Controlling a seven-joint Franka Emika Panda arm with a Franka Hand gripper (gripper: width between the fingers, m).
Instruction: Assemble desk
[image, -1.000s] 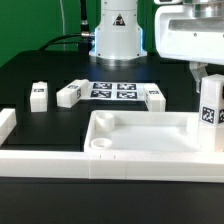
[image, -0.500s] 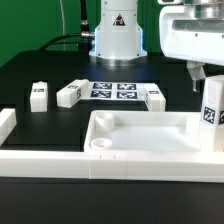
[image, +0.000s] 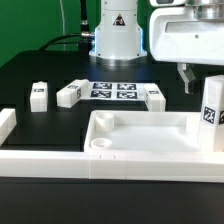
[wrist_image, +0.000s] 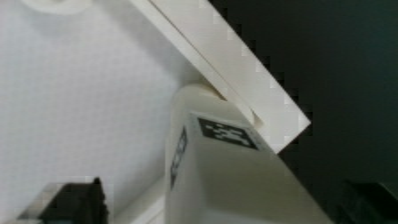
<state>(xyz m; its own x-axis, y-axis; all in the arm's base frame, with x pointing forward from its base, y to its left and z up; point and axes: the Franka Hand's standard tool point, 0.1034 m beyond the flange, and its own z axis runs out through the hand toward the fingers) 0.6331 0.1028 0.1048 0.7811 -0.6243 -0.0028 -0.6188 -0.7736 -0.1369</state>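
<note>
The tabletop (image: 150, 135) lies near, toward the exterior view's right, just behind the rail (image: 60, 166) that runs along the near edge. One leg (image: 211, 115) stands upright at the tabletop's end on the exterior view's right. Beyond the tabletop lies the marker board (image: 113, 90). A second leg (image: 154, 98) lies just right of the marker board, a third leg (image: 69, 94) just left of it, and a fourth leg (image: 38, 95) further left. The robot base (image: 118, 35) stands farthest back.

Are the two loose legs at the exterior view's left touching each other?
Apart. The exterior view shows a strip of bare black table between the outer leg and the angled leg next to it.
</note>
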